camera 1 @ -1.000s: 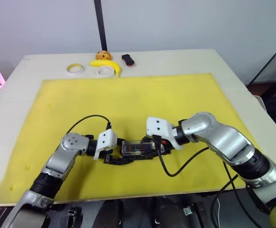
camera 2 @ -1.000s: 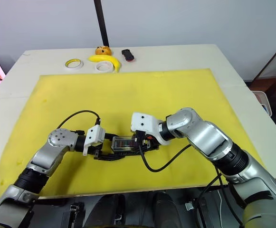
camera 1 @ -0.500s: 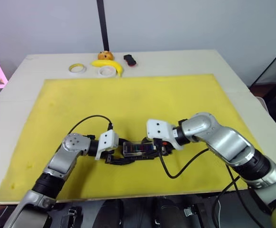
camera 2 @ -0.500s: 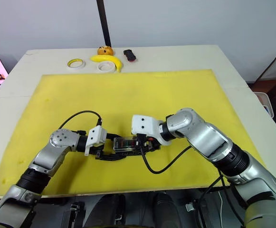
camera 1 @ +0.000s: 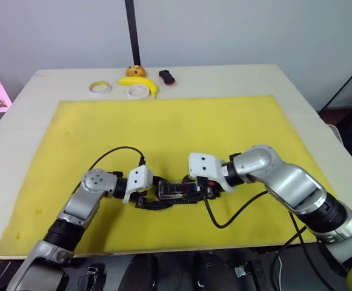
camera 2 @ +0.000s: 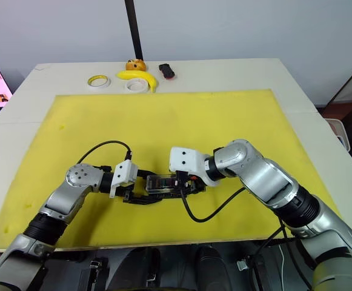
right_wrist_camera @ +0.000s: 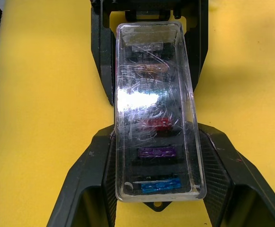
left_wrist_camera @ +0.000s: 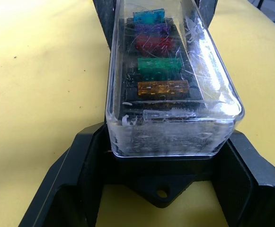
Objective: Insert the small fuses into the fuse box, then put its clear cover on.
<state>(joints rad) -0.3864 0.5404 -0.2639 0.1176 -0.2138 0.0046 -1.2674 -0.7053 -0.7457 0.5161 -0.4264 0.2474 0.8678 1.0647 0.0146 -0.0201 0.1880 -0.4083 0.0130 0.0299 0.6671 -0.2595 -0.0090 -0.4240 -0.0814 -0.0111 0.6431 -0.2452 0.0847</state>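
The black fuse box (camera 1: 177,190) lies on the yellow mat, near its front edge. The clear cover (left_wrist_camera: 175,109) sits on top of it. Through the cover I see the small fuses in a row: blue (left_wrist_camera: 149,16), purple (left_wrist_camera: 151,28), red (left_wrist_camera: 154,43), teal (left_wrist_camera: 160,64) and amber (left_wrist_camera: 163,87). My left gripper (camera 1: 153,196) holds the box's left end, with one finger against each side. My right gripper (camera 1: 201,189) clasps the cover's right end the same way. In the right wrist view the cover (right_wrist_camera: 151,99) runs lengthwise between my fingers (right_wrist_camera: 92,170).
The yellow mat (camera 1: 163,121) covers most of the white table. At the back edge lie two tape rolls (camera 1: 99,88) (camera 1: 136,91), a banana (camera 1: 144,82), an orange object (camera 1: 136,71) and a small black-and-red object (camera 1: 166,76). Black cables loop from both wrists.
The whole picture has shifted slightly. Both grippers and the covered fuse box stay where they were.
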